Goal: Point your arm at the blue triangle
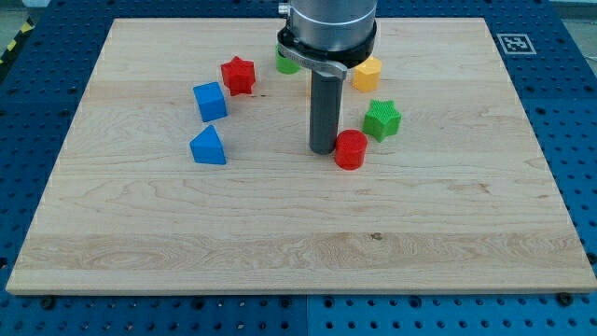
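The blue triangle [208,147] lies on the wooden board [298,243] at the view's left of centre. My tip [324,150] is on the board well to the right of it, touching or almost touching a red cylinder [351,149] on its right. A blue cube [211,101] sits just above the triangle. A red star [238,75] lies above and right of the cube.
A green star [381,119] lies above right of the red cylinder. A yellow hexagon block [367,73] sits near the arm's body at the top. A green block [285,63] is partly hidden behind the arm. A blue pegboard table surrounds the board.
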